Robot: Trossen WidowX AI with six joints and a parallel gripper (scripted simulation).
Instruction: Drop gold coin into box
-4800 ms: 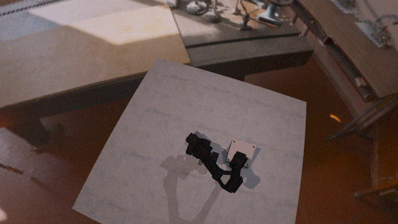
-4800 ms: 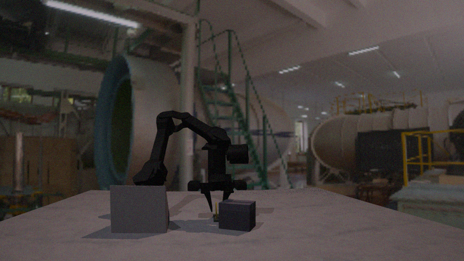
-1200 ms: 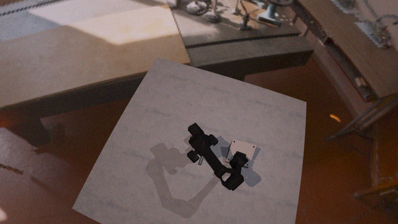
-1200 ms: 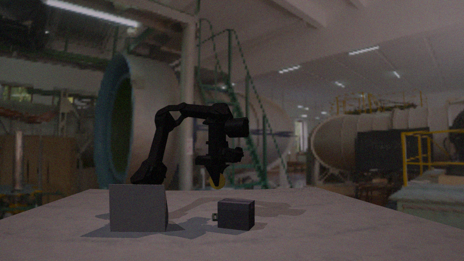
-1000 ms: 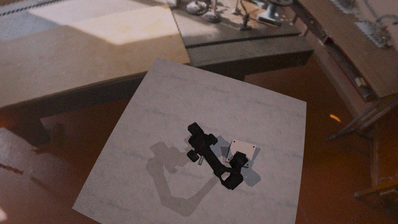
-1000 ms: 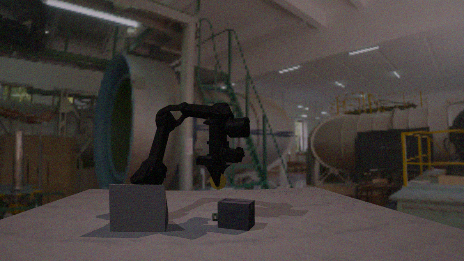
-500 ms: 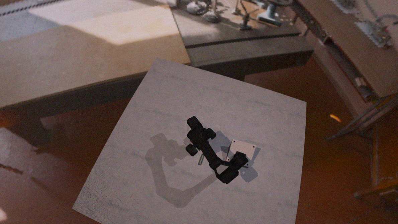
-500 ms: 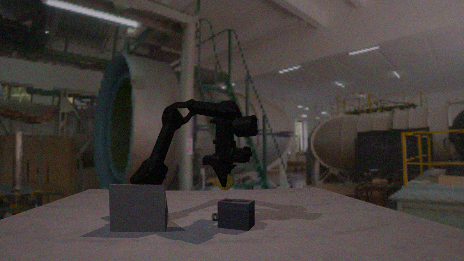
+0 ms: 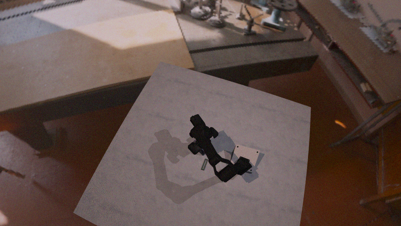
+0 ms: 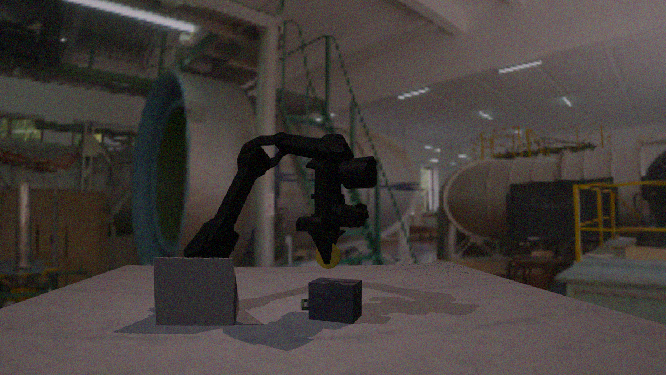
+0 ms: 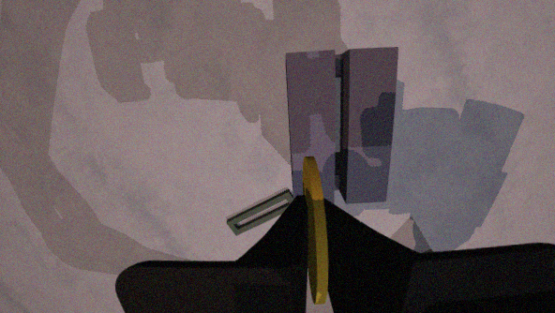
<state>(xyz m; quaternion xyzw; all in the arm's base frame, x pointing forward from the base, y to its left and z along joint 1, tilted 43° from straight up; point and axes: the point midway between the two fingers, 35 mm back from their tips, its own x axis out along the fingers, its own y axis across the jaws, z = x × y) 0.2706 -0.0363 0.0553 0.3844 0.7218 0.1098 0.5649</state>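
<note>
My gripper (image 10: 327,261) (image 11: 307,203) is shut on the gold coin (image 10: 335,258) (image 11: 320,244), which stands upright between the fingertips. In the exterior view coin and gripper hang above the closed grey box (image 10: 334,301) (image 11: 311,84), with a gap between coin and lid. In the wrist view the lid's dark slot (image 11: 343,117) runs nearly parallel to the coin and lies to its right and ahead. The dark-green holder (image 9: 203,169) (image 11: 233,228) (image 10: 305,308) stands empty beside the box. In the top view the arm hides the fingertips, coin and most of the box.
The arm's base stands on a large grey block (image 10: 193,293), whose pale top plate (image 9: 246,150) shows in the top view. This block stands to the left of the box in the exterior view. Shadows of the arm lie across the pale table (image 9: 221,101).
</note>
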